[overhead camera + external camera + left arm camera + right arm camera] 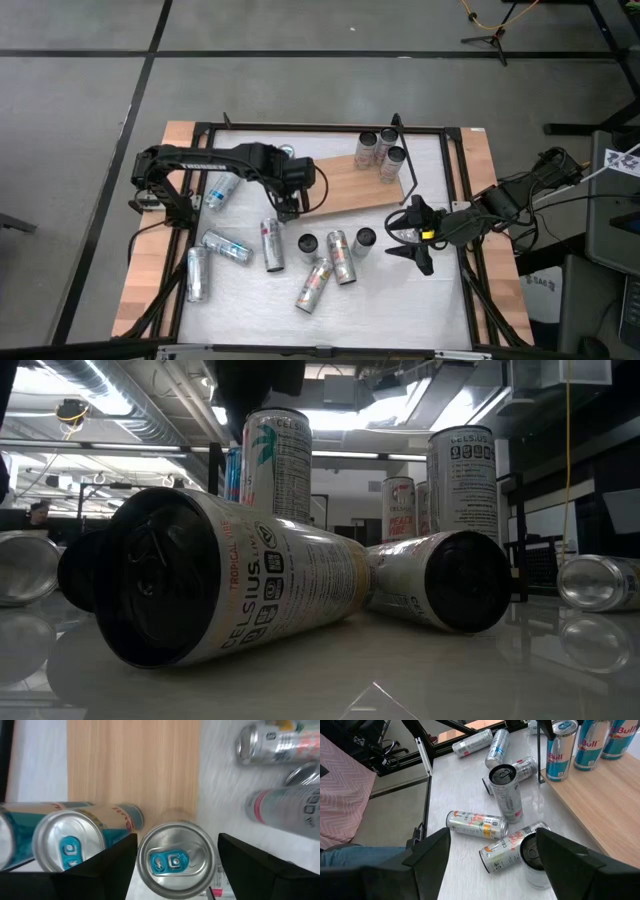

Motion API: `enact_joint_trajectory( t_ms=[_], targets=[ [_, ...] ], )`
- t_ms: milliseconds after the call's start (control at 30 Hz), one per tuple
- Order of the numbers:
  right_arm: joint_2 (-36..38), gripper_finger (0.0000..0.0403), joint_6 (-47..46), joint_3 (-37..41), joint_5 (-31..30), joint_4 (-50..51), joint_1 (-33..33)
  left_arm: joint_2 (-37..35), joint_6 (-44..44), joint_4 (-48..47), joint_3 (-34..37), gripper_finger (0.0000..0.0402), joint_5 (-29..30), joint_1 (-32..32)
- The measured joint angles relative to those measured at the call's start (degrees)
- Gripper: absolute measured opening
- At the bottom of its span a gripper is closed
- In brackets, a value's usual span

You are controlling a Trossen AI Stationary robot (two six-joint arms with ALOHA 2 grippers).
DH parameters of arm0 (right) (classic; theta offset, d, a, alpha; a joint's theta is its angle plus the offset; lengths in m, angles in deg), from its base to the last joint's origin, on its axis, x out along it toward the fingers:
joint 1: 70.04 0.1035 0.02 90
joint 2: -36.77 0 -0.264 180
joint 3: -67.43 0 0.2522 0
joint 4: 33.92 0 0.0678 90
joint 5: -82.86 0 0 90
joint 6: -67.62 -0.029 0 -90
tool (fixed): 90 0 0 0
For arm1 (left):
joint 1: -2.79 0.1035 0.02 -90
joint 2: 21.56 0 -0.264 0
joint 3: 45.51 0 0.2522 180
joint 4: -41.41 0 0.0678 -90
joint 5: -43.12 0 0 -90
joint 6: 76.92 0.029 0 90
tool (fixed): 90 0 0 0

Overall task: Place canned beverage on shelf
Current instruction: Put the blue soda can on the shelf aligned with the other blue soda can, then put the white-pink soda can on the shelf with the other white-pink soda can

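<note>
Your left gripper (pixel 176 851) straddles an upright silver can with blue tab (pixel 175 860), fingers apart on either side, at the light-brown wooden shelf board's (pixel 132 765) edge. Right gripper (pixel 492 851) spread over bare table, right of the lying CELSIUS cans (pixel 506 847); Red Bull cans (pixel 590 742) stand shelved.

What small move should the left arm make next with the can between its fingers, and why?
Probably open the left gripper wider and back away from the upright can. Its fingers stand open on both sides of that can, which stands at the edge of the shelf, so a release seems next. The right gripper waits nearby.
</note>
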Motion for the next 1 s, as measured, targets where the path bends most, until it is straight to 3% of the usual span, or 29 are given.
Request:
enact_joint_trajectory(
  t_ms=[567, 1000],
  targets=[
    [-0.01, 0.0289, 0.0, -0.02, 0.0, 0.01, 0.0, -0.04, 0.02, -0.86, -9.08, 0.0267, -0.22, -0.33],
    [-0.01, 0.0289, 1.03, 0.0, -0.01, 0.12, -0.01, -0.04, 0.05, -0.79, -12.61, 0.0267, -5.51, -2.06]
  ],
)
